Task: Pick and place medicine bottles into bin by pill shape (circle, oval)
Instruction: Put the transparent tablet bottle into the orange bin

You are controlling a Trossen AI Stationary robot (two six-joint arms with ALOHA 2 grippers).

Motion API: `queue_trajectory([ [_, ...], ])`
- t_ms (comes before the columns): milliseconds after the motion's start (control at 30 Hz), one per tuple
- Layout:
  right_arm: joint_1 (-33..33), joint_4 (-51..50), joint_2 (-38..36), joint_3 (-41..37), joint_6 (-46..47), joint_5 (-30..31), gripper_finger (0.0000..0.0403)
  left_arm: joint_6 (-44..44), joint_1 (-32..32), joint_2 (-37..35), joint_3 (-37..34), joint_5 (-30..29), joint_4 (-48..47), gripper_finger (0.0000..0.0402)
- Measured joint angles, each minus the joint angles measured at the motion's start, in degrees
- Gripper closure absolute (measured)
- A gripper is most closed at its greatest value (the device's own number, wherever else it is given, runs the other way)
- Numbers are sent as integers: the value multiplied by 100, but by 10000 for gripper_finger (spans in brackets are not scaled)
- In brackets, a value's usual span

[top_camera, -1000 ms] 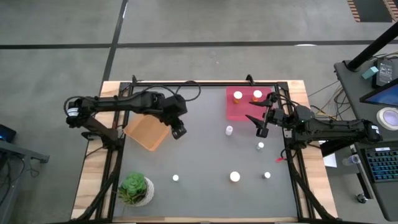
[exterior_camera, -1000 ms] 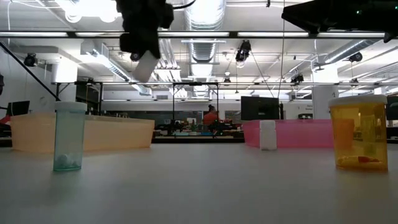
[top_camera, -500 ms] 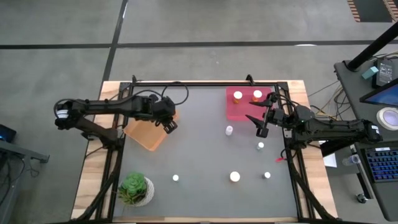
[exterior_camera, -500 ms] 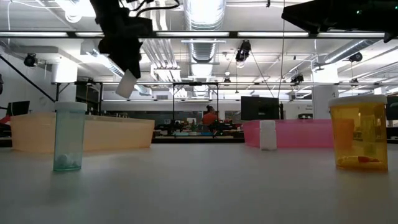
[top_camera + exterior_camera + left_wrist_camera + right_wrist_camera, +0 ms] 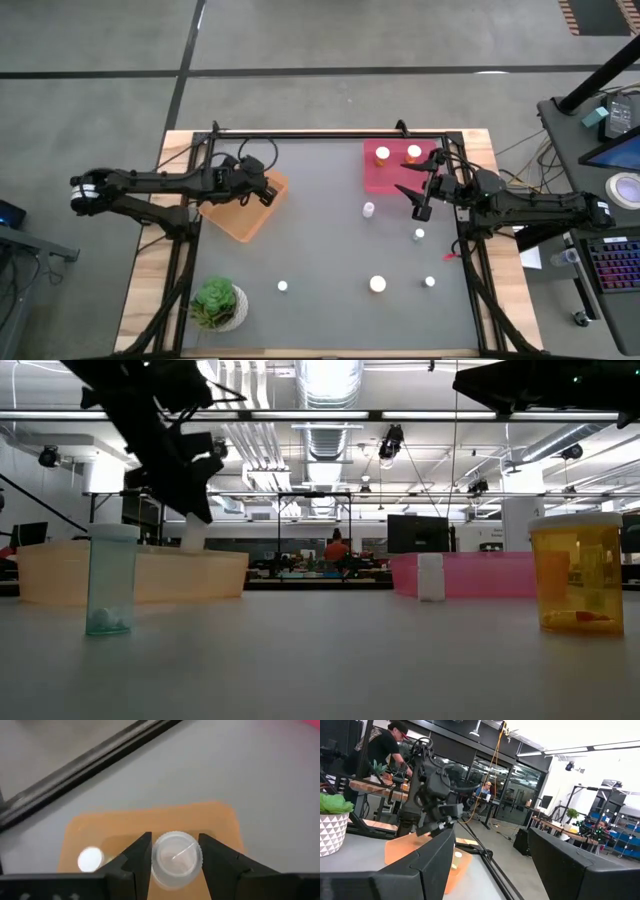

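Note:
My left gripper (image 5: 262, 190) hangs over the orange bin (image 5: 240, 212) at the table's left, shut on a small white medicine bottle (image 5: 175, 861). One white-capped bottle (image 5: 90, 859) lies in that bin. My right gripper (image 5: 420, 204) waits open and empty beside the pink bin (image 5: 392, 172), which holds two bottles (image 5: 383, 154). Several more bottles stand upright on the grey table, among them a white one (image 5: 369, 209) and an orange one (image 5: 378, 283). My left gripper pinches the white bottle between its two fingers, one on each opposite side of the round body (image 5: 156, 862). The fingers slant down from the table's left. The bottle (image 5: 193, 532) hangs tilted below them, clear of the orange bin.
A potted green plant (image 5: 217, 303) stands at the near left corner. A clear teal bottle (image 5: 110, 580) and an orange bottle (image 5: 578, 575) stand nearest the low camera. A black frame (image 5: 330, 133) runs along the far edge. People work in the room behind.
My left gripper has carried the white bottle toward the table's left edge and downward, from beside the orange bin to over it, tipping its fingers away from straight down. The bottle has stayed in the hold, now low near the bin's rim.

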Motion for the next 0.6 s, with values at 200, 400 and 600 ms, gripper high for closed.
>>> queue_trajectory([
  [200,-1,-1,0,0,-17,2,156,-172,49,37,-547,-112,579,275],
  [400,1,0,0,0,-17,2,156,-279,127,307,-819,-120,1071,275],
  [600,0,0,0,0,-17,2,156,-275,167,678,-819,-246,1325,275],
])
